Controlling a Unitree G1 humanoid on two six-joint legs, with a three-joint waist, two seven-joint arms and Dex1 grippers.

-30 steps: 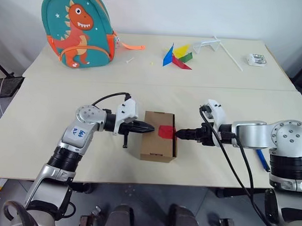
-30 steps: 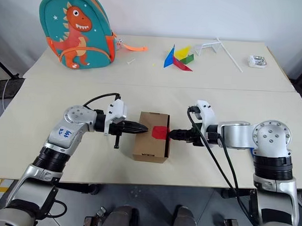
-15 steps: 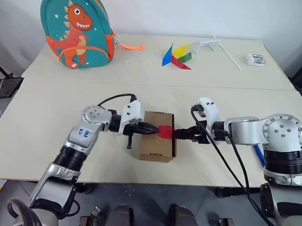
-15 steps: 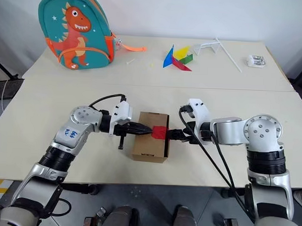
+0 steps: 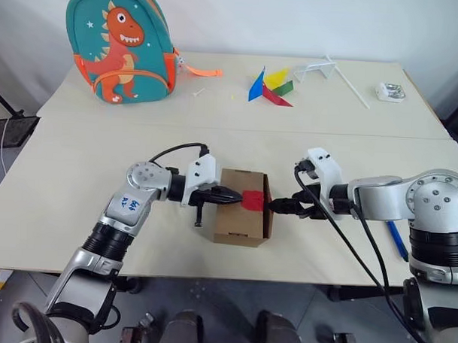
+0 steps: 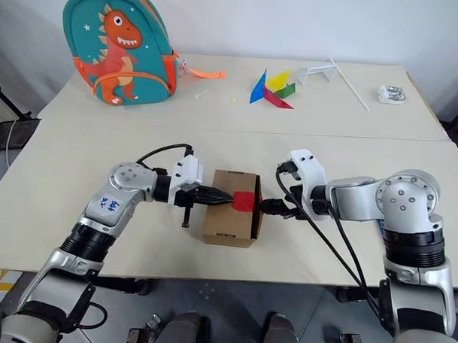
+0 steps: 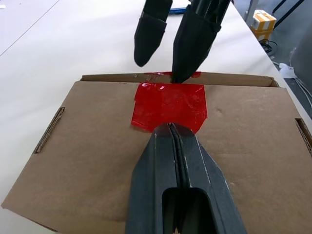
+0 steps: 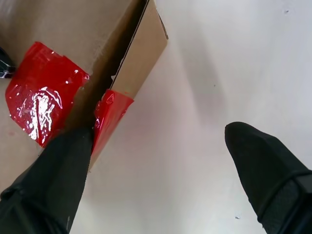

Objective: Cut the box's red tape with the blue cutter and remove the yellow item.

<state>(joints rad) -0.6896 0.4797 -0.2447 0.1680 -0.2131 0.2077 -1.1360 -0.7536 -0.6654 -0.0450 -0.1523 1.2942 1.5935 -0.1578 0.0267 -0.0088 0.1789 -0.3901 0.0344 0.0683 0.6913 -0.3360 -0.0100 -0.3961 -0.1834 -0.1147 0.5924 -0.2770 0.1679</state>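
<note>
Leftmost, my left gripper (image 5: 230, 193) lies across the top of the box (image 5: 241, 226), its two black fingers pressed fully together with nothing between them, tips resting at the near edge of the red tape (image 7: 169, 105); I judge this a steadying press that keeps the carton from sliding while the other side is worked. Centre: the box, a small brown corrugated carton, stands near the front of the table (image 5: 78, 174), its right-hand side partly open. Its red tape is a glossy, wrinkled square on the top panel and another piece on the side wall, already cut apart along the right-hand edge. Right: my right gripper (image 5: 282, 206) meets that taped edge with fingers spread wide and empty, one fingertip (image 7: 187, 48) in the gap between the cut pieces of tape, the other clear of the box. Far right, the blue cutter (image 5: 397, 240) lies on the table beyond my right arm, out of use, so by my reading cutting is done
</note>
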